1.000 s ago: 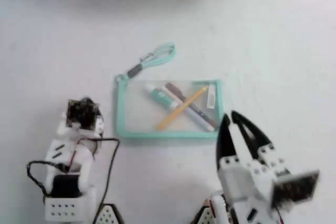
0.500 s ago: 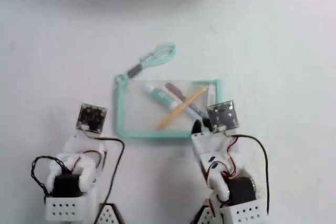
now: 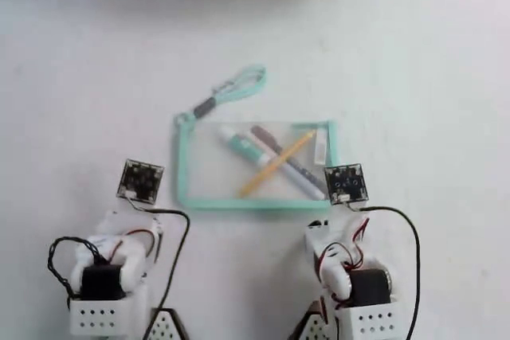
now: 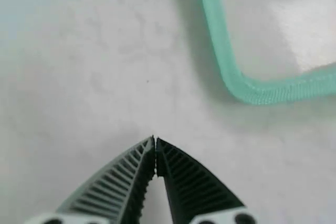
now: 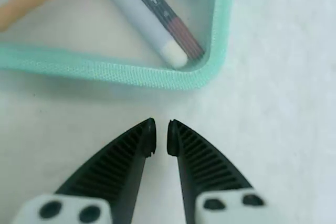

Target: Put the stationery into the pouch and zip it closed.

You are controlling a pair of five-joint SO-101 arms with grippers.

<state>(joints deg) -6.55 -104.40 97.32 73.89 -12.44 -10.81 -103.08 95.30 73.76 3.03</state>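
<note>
Black ribbed left gripper [image 4: 155,141]: you have its tips pressed together on nothing, over the white table [image 4: 79,51], just off a corner of the clear pouch with mint-green edging [image 4: 236,83].
Black ribbed right gripper [image 5: 158,134]: its tips almost meet and hold nothing, close to the pouch's other near corner.
Pouch: it lies flat just ahead of your two arms.
Inside it: an orange pencil [image 3: 259,178] crosses a grey pen [image 3: 307,179], beside a teal-and-white tube [image 3: 241,147] and a small white eraser [image 3: 320,147].
Mint wrist strap [image 3: 227,91]: it sits at the far left corner, angled away from you.
</note>
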